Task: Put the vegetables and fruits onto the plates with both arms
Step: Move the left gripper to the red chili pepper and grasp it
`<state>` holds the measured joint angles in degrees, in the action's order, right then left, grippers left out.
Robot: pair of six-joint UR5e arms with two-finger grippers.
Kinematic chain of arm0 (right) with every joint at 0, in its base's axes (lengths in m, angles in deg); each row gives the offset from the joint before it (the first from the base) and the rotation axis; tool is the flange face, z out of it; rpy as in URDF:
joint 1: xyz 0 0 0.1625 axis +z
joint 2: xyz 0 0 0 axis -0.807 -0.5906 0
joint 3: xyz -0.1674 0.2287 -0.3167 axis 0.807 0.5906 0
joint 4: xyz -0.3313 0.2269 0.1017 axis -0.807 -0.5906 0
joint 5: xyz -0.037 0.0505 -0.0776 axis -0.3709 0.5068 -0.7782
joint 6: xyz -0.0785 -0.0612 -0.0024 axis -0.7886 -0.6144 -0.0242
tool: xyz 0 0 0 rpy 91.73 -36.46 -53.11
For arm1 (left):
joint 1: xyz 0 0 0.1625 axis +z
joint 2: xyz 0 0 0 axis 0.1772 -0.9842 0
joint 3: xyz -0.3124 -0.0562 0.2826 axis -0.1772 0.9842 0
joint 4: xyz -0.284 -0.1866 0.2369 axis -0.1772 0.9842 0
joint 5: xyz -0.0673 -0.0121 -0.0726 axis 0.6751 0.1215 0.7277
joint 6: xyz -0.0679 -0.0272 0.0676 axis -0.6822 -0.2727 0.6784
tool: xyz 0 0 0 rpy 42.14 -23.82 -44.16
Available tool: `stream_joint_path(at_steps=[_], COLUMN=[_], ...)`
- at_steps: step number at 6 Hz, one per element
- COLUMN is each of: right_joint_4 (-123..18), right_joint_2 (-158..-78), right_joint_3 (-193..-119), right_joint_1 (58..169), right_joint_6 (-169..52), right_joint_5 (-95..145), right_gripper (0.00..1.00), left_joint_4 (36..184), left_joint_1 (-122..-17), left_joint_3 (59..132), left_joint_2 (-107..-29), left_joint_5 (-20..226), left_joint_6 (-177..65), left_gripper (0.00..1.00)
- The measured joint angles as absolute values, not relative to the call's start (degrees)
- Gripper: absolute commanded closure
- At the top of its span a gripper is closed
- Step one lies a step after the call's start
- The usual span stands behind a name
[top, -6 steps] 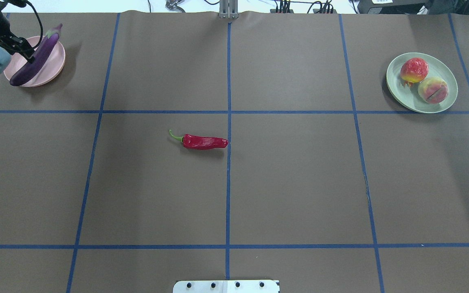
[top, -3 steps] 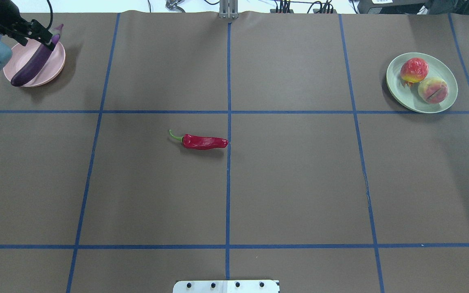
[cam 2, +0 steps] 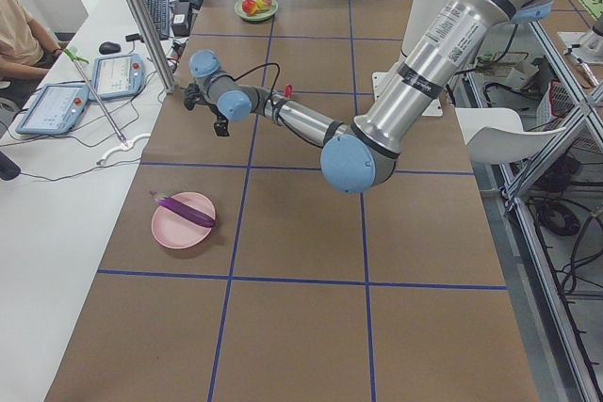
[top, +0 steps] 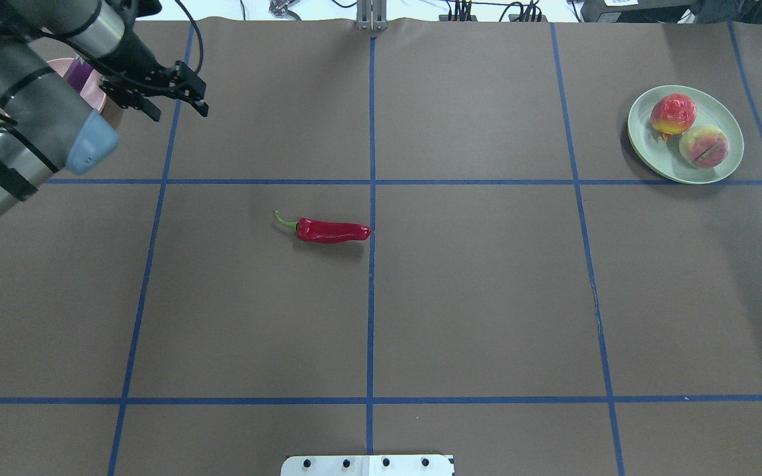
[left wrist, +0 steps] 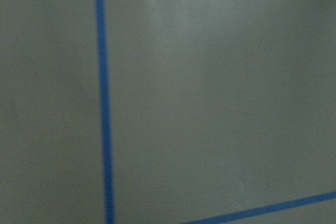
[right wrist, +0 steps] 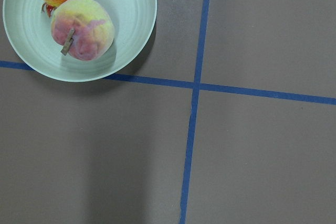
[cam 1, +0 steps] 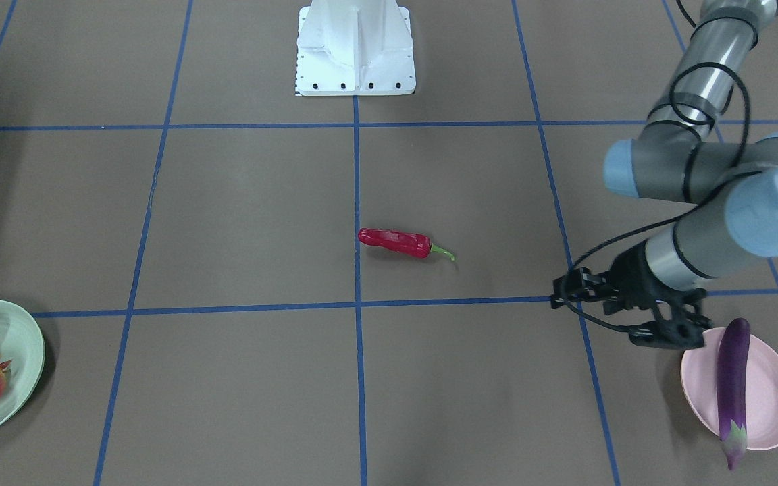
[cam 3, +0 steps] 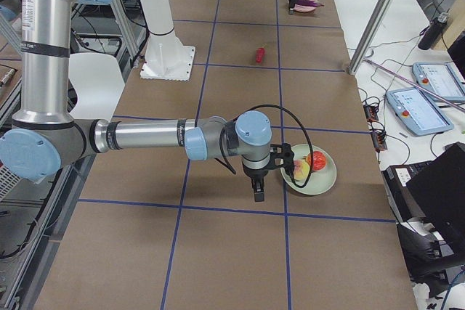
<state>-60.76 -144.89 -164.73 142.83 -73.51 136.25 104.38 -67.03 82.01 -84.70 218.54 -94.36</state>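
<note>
The purple eggplant lies across the pink plate, with its stem end over the plate's near rim. My left gripper is open and empty. It hovers beside that plate, on the side toward the table's middle. In the overhead view the left gripper and its arm hide most of the pink plate. The red chili lies alone near the table's centre. The peach and the orange-red fruit sit on the mint plate. My right gripper hangs beside the mint plate; it is open.
The white base block stands at the robot's edge of the table. Blue tape lines grid the brown table cover. A metal post and an operator's bench with tablets run along the far side.
My left gripper has let go of the eggplant, which now rests on the pink plate. The gripper has moved away from the plate toward the table's middle.
</note>
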Motion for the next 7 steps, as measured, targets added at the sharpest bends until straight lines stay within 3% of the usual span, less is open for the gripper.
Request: stream_joint_path(at_steps=[3, 7], right_joint_4=[-60.8, -60.8], right_joint_2=[-144.8, -144.5], right_joint_3=[-164.8, -164.9], right_joint_1=[142.8, 142.8], right_joint_6=[-73.5, -73.5], right_joint_5=[136.2, 136.2], right_gripper=[0.0, 0.0], left_joint_4=[104.1, 88.3], left_joint_1=[-53.2, -43.7], left_joint_3=[87.5, 86.6], left_joint_2=[-89.1, -94.4], left_joint_5=[204.0, 192.3], left_joint_6=[-131.8, -147.5], left_gripper=[0.0, 0.0])
